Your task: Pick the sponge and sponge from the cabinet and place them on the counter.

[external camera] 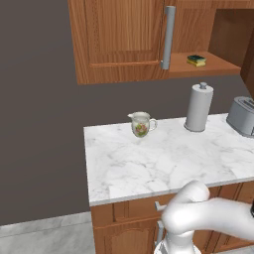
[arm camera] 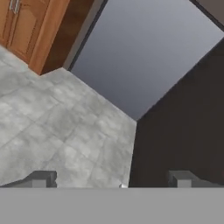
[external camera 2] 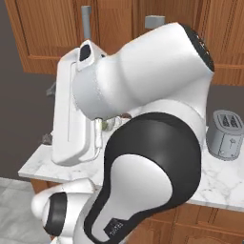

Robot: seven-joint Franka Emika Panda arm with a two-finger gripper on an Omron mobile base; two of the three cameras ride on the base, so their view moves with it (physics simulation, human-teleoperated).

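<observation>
Sponges sitting on the open cabinet shelf, gripper hanging empty over the floor.

In the right base view the arm's white and black body is blocking most of the counter (external camera 2: 33, 164), leaving the toaster (external camera 2: 225, 135) showing at 3 o'clock. In the left base view the cabinet (external camera: 124, 39) is standing open at 1 o'clock, its shelf holding the sponge and sponge (external camera: 196, 60), which are stacked and hard to tell apart. The floral jug (external camera: 141, 124) and paper towel roll (external camera: 199, 107) are standing on the counter below. In the hand view the gripper (arm camera: 111, 179) is spreading its fingers wide apart, holding nothing, facing grey floor tiles (arm camera: 57, 131).
</observation>
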